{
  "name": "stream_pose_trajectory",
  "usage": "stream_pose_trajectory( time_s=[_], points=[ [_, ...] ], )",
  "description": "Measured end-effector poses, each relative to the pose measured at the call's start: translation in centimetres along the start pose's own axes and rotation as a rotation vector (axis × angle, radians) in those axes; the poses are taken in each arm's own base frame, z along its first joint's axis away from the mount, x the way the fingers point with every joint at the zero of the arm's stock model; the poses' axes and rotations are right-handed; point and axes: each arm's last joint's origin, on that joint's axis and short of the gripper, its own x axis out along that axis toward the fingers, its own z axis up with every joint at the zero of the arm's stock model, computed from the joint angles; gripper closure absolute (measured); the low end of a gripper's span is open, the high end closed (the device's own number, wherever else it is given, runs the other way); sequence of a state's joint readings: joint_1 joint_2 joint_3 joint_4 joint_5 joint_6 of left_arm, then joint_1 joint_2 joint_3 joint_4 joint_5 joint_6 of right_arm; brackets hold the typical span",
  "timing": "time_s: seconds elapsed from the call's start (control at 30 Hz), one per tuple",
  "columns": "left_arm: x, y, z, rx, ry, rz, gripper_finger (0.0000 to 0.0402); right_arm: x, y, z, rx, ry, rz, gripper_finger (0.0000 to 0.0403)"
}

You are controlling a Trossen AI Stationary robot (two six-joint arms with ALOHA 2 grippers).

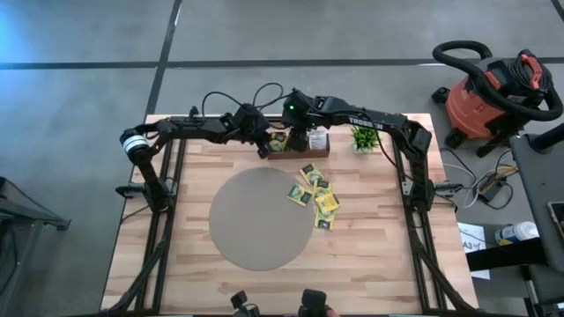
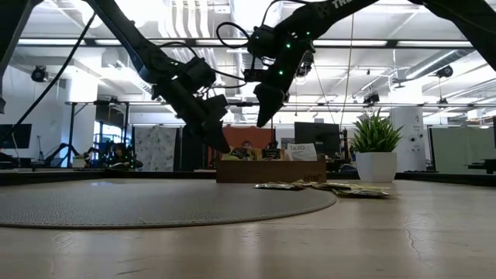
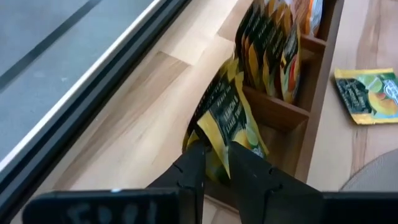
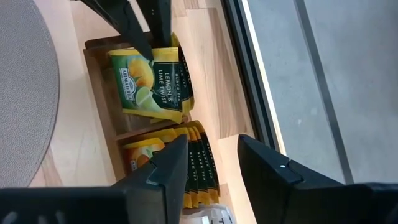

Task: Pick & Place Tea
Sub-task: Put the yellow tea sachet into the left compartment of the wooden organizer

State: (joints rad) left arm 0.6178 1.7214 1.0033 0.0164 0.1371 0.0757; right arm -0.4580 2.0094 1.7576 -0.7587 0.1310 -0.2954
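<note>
Tea sachets lie scattered on the wooden table, right of a round grey mat; more stand packed in a brown wooden tray at the far edge, beside a small potted plant. The left gripper is part open around a yellow lemon-and-lime sachet at the tray's left end compartment. The right gripper hovers above the tray, its fingers apart and holding nothing.
</note>
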Motion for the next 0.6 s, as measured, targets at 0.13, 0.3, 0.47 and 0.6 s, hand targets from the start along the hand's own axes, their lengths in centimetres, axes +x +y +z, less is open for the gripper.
stream_pose_trajectory(
  time_s=[0.13, 0.3, 0.47, 0.6],
  points=[
    [0.0, 0.02, 0.19, 0.002, -0.019, 0.002, 0.0335, 0.0, 0.0, -0.01, 0.005, 0.001, 0.001, 0.0262],
    [0.0, 0.01, 0.18, 0.002, -0.019, 0.001, 0.0335, 0.0, 0.0, -0.01, 0.007, 0.001, 0.001, 0.0266],
    [0.21, -0.01, 0.12, 0.002, -0.023, -0.015, 0.0335, 0.0, 0.0, -0.01, 0.007, 0.001, 0.0, 0.0273],
    [0.86, -0.15, -0.31, -0.002, -0.007, -0.065, 0.0335, 0.0, 0.0, -0.01, 0.007, 0.0, 0.001, 0.0276]
  ],
)
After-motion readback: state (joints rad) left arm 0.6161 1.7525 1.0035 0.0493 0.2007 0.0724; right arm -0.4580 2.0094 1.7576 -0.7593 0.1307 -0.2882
